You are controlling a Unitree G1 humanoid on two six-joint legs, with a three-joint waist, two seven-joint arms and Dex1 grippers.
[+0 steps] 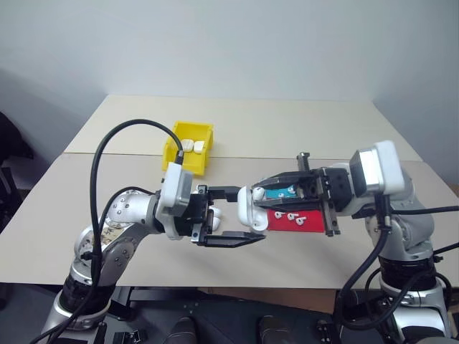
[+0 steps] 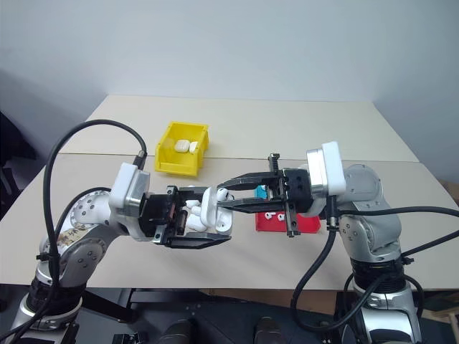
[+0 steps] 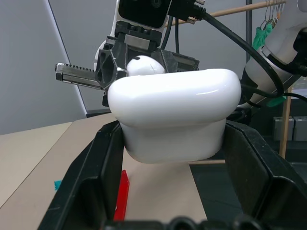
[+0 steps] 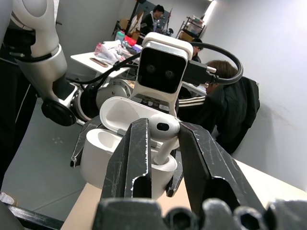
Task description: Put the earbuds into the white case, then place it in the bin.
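The glossy white case [image 4: 125, 143] sits lid-open, clamped in the left hand [image 2: 215, 222]. The right hand [image 4: 160, 143] pinches a stemmed earbud [image 4: 163, 132] over its sockets, as the right wrist view reveals; the left wrist view presents the case's smooth closed back.

The white case [image 3: 175, 112] and the earbud [image 4: 163, 129] look like smooth, glossy plastic. The yellow bin [image 1: 188, 147] is shiny plastic too. The table [image 1: 287, 129] has a matt beige surface.
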